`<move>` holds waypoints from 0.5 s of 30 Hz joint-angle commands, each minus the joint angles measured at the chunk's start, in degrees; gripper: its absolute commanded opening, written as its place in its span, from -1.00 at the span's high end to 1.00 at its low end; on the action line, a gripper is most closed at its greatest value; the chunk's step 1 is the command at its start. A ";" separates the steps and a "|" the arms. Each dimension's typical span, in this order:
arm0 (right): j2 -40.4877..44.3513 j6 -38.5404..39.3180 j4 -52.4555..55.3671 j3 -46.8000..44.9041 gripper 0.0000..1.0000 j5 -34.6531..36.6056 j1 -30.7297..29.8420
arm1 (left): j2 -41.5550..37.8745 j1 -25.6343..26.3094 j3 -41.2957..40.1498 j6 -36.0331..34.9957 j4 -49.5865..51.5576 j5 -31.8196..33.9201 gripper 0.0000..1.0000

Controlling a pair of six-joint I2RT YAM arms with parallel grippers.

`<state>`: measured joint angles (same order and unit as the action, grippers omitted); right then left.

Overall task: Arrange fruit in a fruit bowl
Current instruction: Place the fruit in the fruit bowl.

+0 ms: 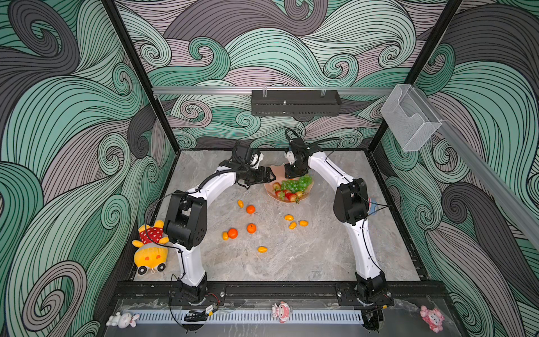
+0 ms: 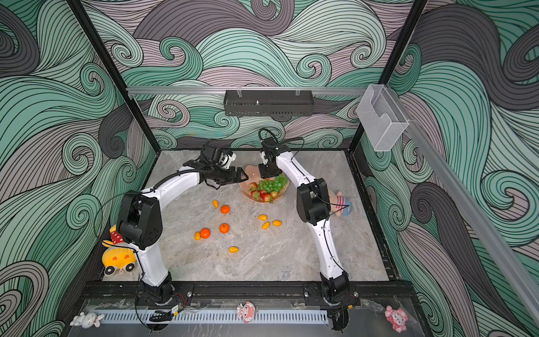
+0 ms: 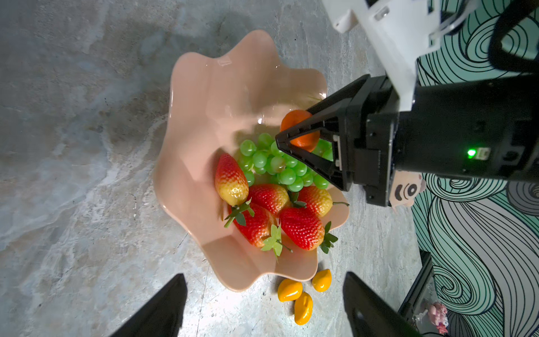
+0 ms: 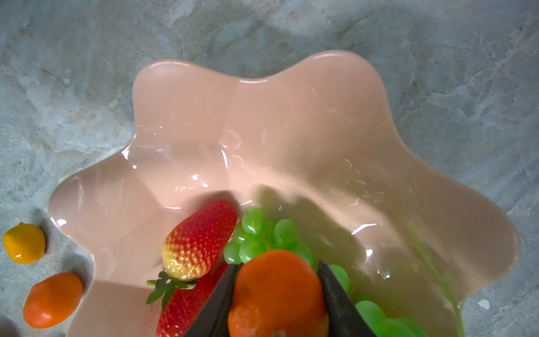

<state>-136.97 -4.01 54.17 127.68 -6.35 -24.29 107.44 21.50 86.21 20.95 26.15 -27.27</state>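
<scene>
Right gripper (image 4: 278,265): fingers closed on one tangerine (image 4: 277,294), one finger on each side of it, across its widest part. The fruit hangs above the fruit bowl (image 4: 262,122), over the grape bunch (image 3: 274,163), and is not yet set down.

Left gripper (image 3: 265,275): fingers spread wide with nothing between them, just outside the bowl's rim.

Bowl contents: the grape bunch near the middle, and five strawberries (image 3: 302,227) packed against it on the side toward the arm bases. The half of the bowl away from the bases is bare.

Outside the bowl, on the table (image 1: 291,256): three tangerines (image 1: 251,228), well apart from the bowl, toward the bases. There are also six yellow-orange ovals (image 1: 292,225). Three of these sit in a cluster near the rim and the others are scattered farther off.

Handling (judgement):
- The tangerine looks like a light, rigid toy with a smooth round skin. It is likely to squirt out if pinched off-centre, so the hold across its middle looks right.
- The bowl is glossy with sloping walls, so a fruit let go on the slope will probably roll to the low centre or bounce off the grapes. It is better to bring it low over the bare half before opening.
- The bowl's weight cannot be told. A knock on the wavy rim might shift it.
- The ovals are small and slick and are best pinched across the short axis.
- The strawberries look firm, and the leaves look too flimsy to grip.
</scene>
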 commanded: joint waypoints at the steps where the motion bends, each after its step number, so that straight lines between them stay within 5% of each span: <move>1: -1.20 0.60 2.01 2.05 0.25 0.59 0.03 | 0.80 -0.30 1.70 -1.08 1.71 -1.40 -0.72; 15: 1.92 1.11 2.68 3.21 0.05 1.05 0.28 | -2.67 -0.27 -1.55 -0.10 0.95 0.54 -0.74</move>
<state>-136.94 -3.40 55.59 129.82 -6.20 -24.25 107.13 21.50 84.86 20.99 26.55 -27.27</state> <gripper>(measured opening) 0.473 0.869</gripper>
